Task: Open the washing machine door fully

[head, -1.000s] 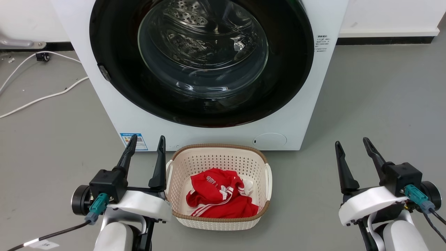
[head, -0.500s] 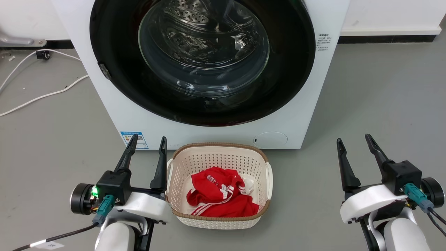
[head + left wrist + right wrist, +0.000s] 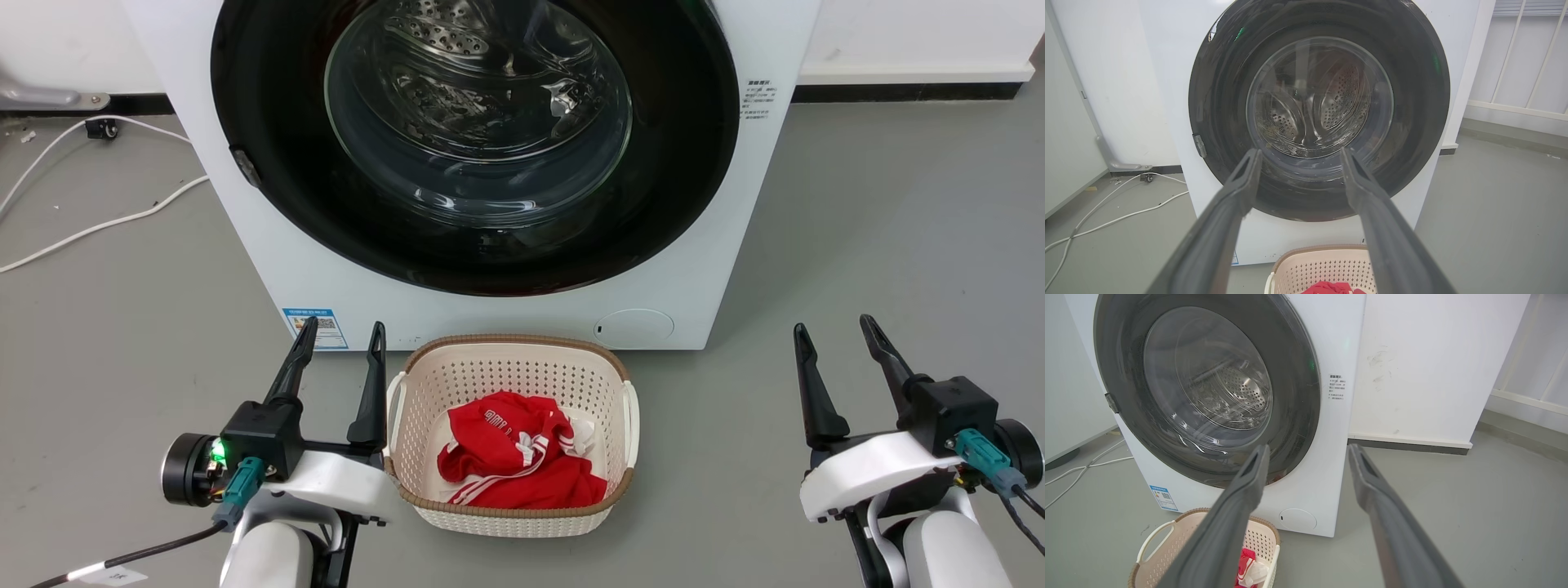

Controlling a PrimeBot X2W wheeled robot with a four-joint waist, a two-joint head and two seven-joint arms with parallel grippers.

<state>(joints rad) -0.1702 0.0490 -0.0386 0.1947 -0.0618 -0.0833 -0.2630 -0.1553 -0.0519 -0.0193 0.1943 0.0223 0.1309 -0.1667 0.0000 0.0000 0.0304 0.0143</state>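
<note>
Head view: washing machine door (image 3: 478, 122) sits closed at upper centre; left gripper (image 3: 344, 325) at lower left and right gripper (image 3: 833, 322) at lower right both stand wide, empty, well apart from it. Left wrist view: door at centre, beyond the spread fingers; right wrist view: door at upper left.

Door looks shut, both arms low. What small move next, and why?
Probably raise the left gripper toward the small grey tab on the left rim of the glossy black round washing machine door: it is shut, and those open jaws are nearer.
</note>
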